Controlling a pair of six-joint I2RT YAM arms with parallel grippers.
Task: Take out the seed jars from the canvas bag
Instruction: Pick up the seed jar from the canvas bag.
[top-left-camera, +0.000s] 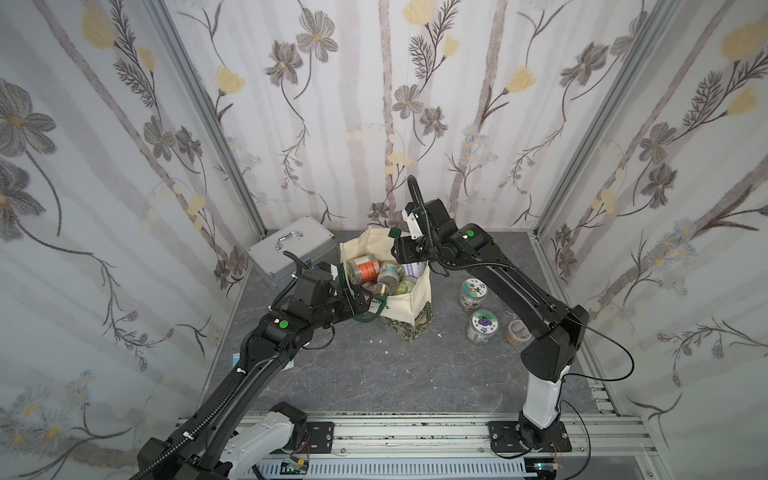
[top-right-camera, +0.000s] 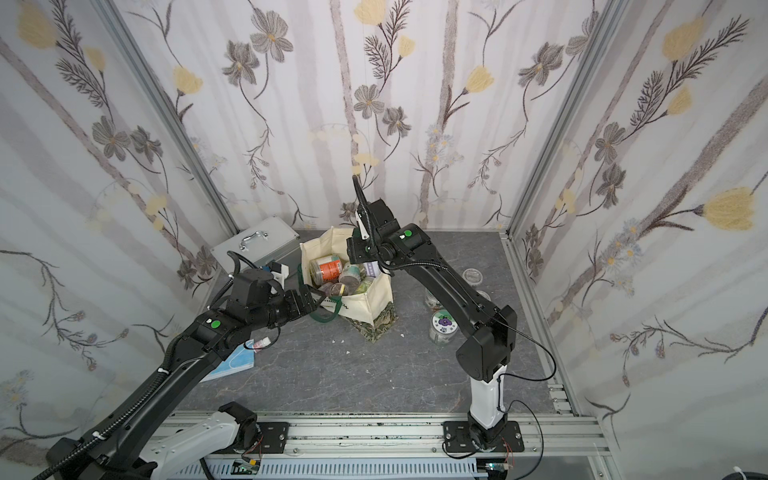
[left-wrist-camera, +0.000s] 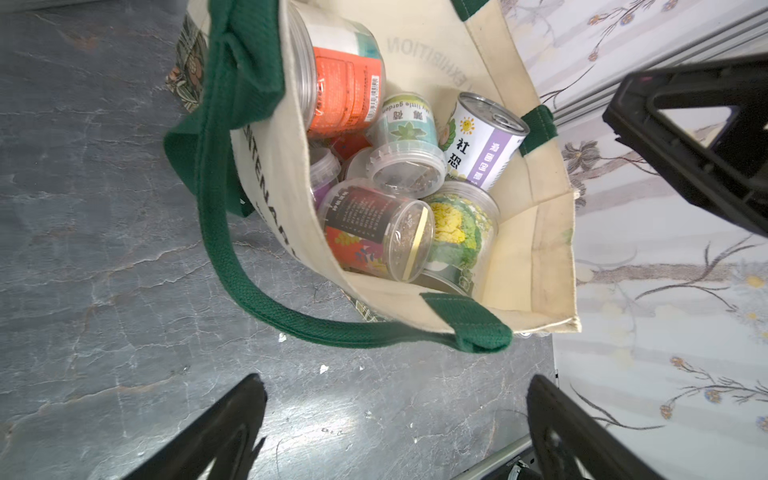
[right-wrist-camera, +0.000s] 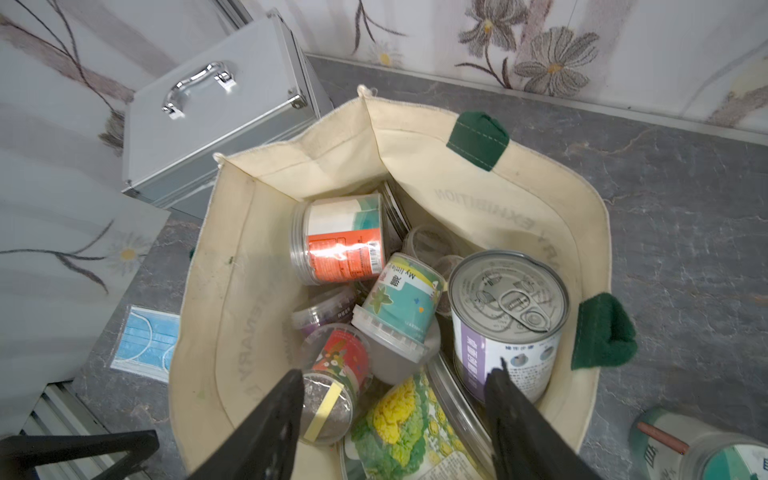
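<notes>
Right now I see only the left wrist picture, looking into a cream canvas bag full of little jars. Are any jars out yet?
Observer: Yes. A tall clear jar with a purple-flower lid stands on the grey table, outside the canvas bag.
Operator: What is the black thing at my picture's edge?
Observer: The right gripper, over the bag's mouth, jaws apart, gripping nothing.
Operator: Anything else on the table?
Observer: A silver metal case with a handle, in the back corner.
</notes>
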